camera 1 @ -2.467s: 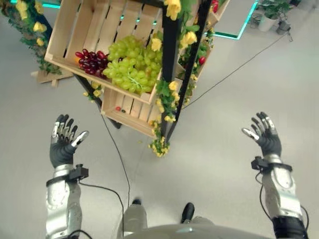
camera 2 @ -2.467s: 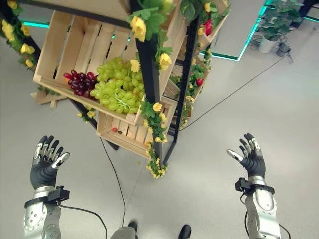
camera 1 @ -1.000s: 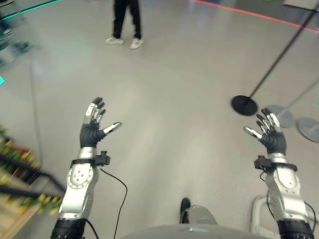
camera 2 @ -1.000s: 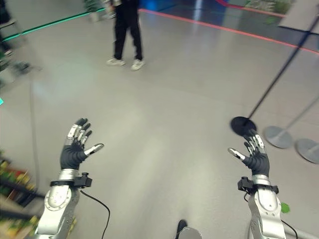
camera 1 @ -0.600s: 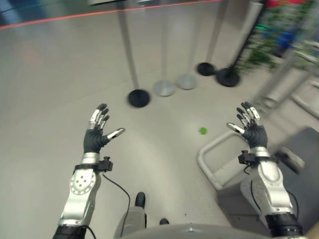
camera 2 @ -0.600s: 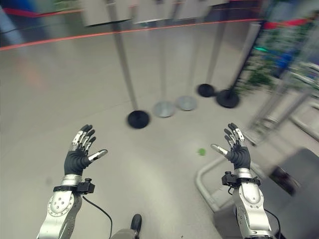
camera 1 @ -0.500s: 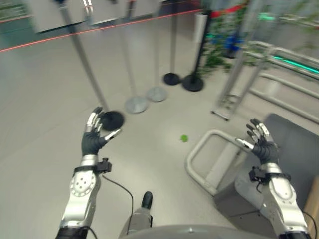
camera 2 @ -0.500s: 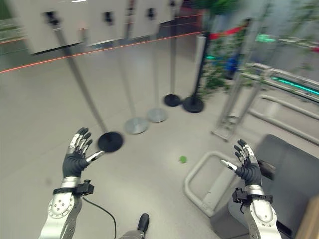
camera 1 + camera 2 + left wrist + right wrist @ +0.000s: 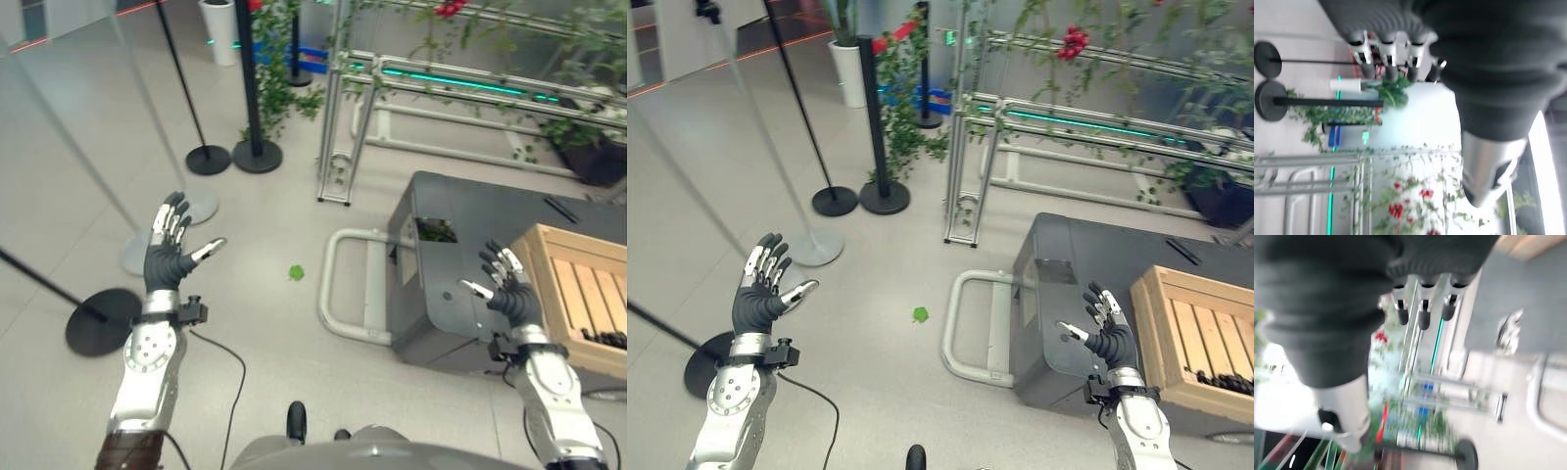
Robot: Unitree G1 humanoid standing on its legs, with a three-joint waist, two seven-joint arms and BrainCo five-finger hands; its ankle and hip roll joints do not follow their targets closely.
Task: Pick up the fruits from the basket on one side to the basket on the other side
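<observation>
Both hands are raised with nothing in them. My left hand (image 9: 167, 262) is open above the floor at the left, its fingers (image 9: 1386, 54) spread straight. My right hand (image 9: 510, 297) is open too, hovering over a dark grey cart (image 9: 460, 211) at the right. A pale wooden crate (image 9: 578, 289) sits on that cart, just right of the right hand. Something small and dark (image 9: 1225, 382) lies along the crate's near inner edge; I cannot tell what it is. The right hand's fingers (image 9: 1422, 303) point past the cart.
A small green object (image 9: 296, 273) lies on the floor between the hands. The cart has a grey tube handle (image 9: 338, 294). Black post bases (image 9: 103, 321) and round stands (image 9: 233, 157) are at the left. A metal rack (image 9: 343, 108) with plants stands behind.
The whole picture has swung round: the shelf of crates with grapes has left view, and the cart with a wooden crate has come in. Both hands stay raised and open.
</observation>
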